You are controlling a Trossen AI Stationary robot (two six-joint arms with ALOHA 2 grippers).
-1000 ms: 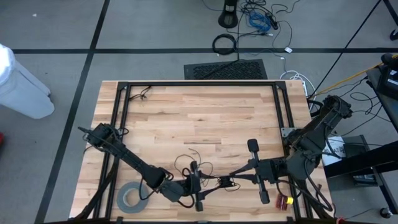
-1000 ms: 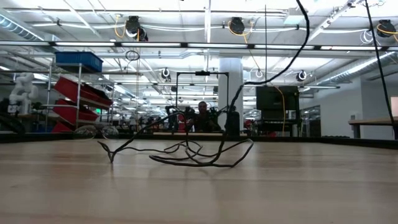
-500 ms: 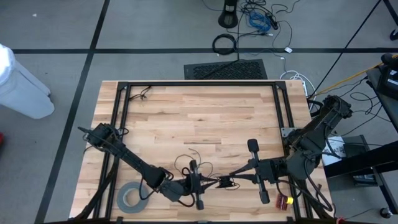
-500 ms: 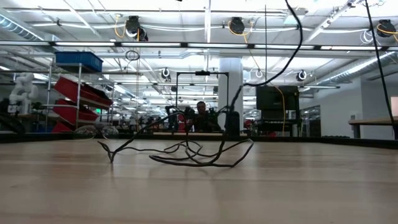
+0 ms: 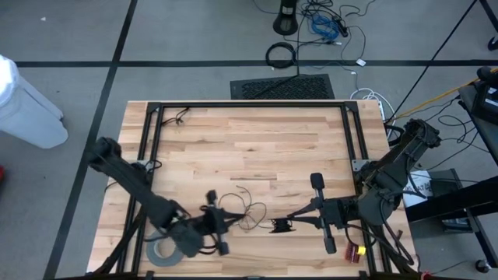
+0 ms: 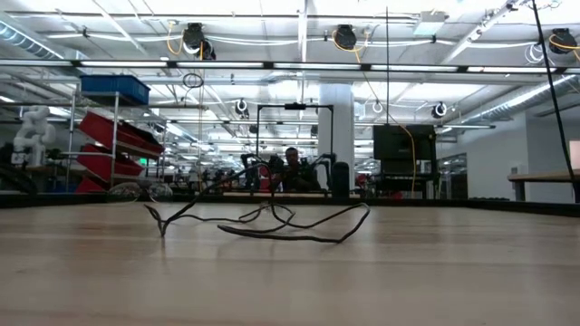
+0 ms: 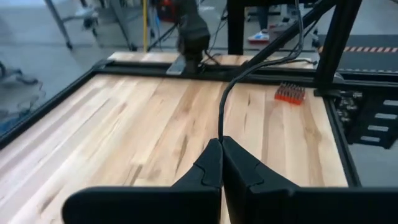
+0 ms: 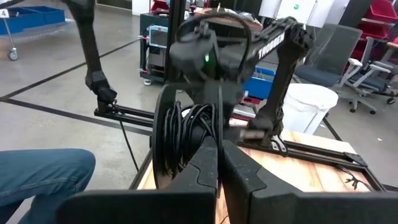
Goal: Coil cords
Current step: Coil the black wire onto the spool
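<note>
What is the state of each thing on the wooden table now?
Left tool: shut on the thin dark wire.
Right tool: shut on the small round black disc.
Thin dark wire: partly wound on the disc, rest in loose loops.
Wide grey tape roll: lying flat, partly covered.

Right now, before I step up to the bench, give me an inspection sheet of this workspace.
Surface: wooden table, black frame around it.
Job's things: thin wire lying in loose loops near the front middle; black disc with wire wound on it, at the right gripper's tips.
Clutter: grey tape roll partly under the left arm; small red item at the right edge.
Grippers: left gripper shut on the thin wire; right gripper shut, grip on the disc unclear.
Cables: blue and black cables on the floor beyond the table.
Surroundings: white bin, floor mat, a person far behind.
</note>
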